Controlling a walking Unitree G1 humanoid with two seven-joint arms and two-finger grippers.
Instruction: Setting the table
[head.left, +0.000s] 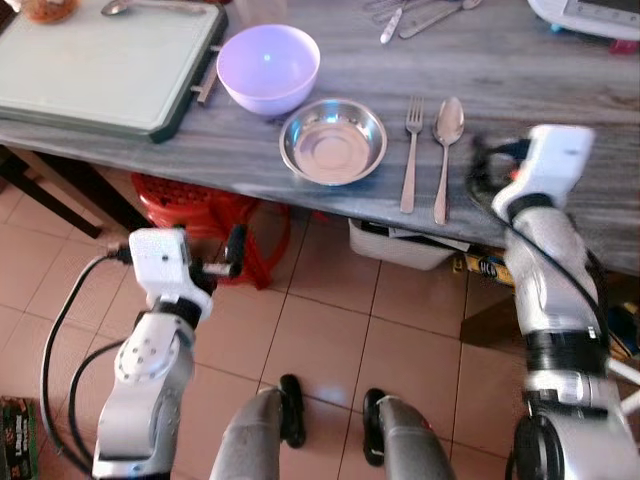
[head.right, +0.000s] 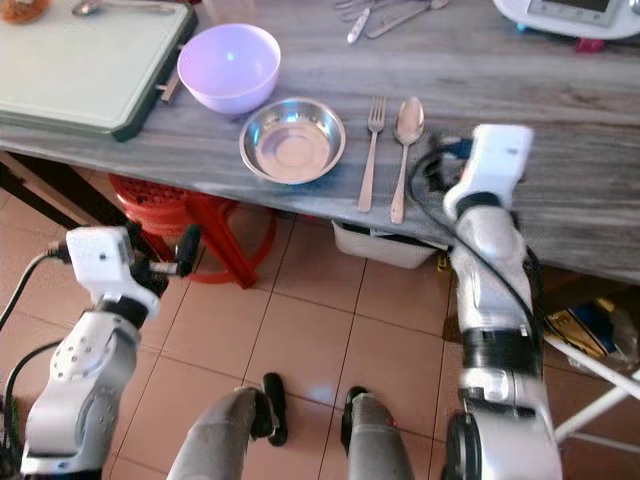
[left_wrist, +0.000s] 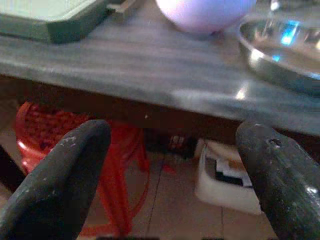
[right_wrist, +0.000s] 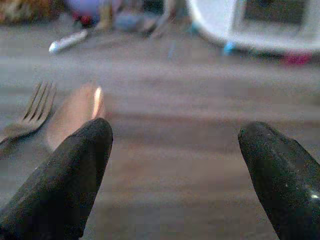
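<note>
On the grey wooden table (head.left: 560, 90) a shallow steel dish (head.left: 333, 140) sits near the front edge, with a lavender bowl (head.left: 268, 68) just behind it. A fork (head.left: 411, 150) and a spoon (head.left: 445, 150) lie side by side to the dish's right. My right gripper (right_wrist: 175, 175) is open just above the tabletop, right of the spoon (right_wrist: 75, 115), with nothing between its fingers. My left gripper (left_wrist: 170, 175) is open and empty just in front of the table's front edge, facing it, left of the dish (left_wrist: 280, 55).
A pale green board (head.left: 100, 70) covers the table's left part, with a spoon at its far edge. Loose cutlery (head.left: 420, 15) and a white appliance (head.left: 590, 15) lie at the back. Under the table are a red stool (head.left: 200, 215) and a white box (head.left: 400, 245).
</note>
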